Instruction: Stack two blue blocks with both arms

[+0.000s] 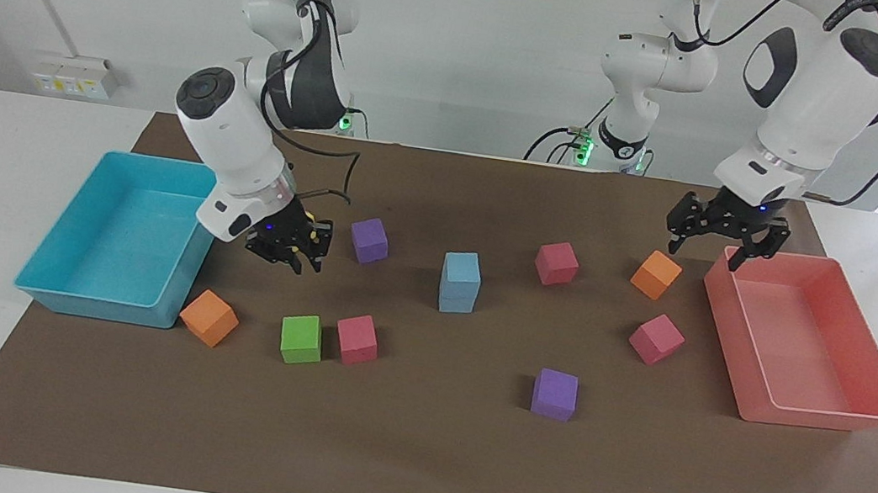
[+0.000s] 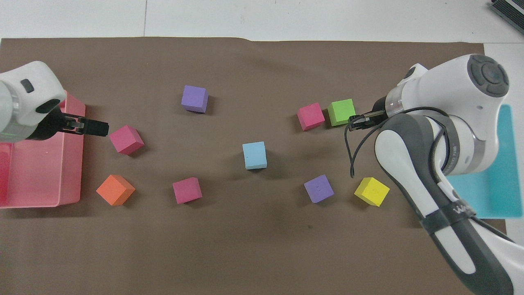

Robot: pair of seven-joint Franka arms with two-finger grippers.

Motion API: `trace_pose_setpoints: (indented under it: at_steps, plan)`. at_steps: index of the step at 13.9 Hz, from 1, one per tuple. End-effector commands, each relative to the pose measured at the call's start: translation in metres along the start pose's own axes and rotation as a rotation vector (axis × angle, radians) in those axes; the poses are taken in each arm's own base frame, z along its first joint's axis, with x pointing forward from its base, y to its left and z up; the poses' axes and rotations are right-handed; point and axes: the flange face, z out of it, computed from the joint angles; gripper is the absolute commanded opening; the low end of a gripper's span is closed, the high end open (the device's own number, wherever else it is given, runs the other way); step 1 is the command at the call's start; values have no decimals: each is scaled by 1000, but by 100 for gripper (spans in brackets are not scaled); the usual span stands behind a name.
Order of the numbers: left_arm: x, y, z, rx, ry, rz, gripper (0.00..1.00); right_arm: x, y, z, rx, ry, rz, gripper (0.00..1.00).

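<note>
Blue blocks (image 1: 460, 282): sitting stacked mid-mat, one on the other.
Left gripper (image 1: 716, 242): hanging open, empty, over the pink tray's (image 1: 823, 420) rim.
Right gripper (image 1: 288, 249): hanging empty over the mat beside the turquoise tray (image 1: 92, 304).
</note>
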Motion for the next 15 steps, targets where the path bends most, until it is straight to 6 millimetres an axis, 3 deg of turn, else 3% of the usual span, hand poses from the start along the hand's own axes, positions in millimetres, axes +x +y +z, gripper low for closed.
trace_pose_setpoints:
  at_steps: [1,3,4,6,9,11,15]
  plan:
    - [14,-20,-36,-9,-24,14,100,-9,17,-32,-65,-10,-2,68]
    - [18,-33,-57,-15,-55,3,100,-18,29,-47,-64,-25,21,85]
    - [20,-35,-70,-11,-51,2,100,-24,36,-57,-62,-28,35,100]
    - [19,-46,-82,-3,-53,-14,100,-34,55,-78,-76,-23,62,100]
    - [13,-44,-83,20,-76,-10,100,-51,78,-106,-101,-21,98,100]
    - [-13,-40,-72,16,-118,-18,100,-60,95,-118,-126,-21,122,100]
    - [-17,-33,-69,18,-114,-12,100,-70,109,-160,-166,-36,145,100]
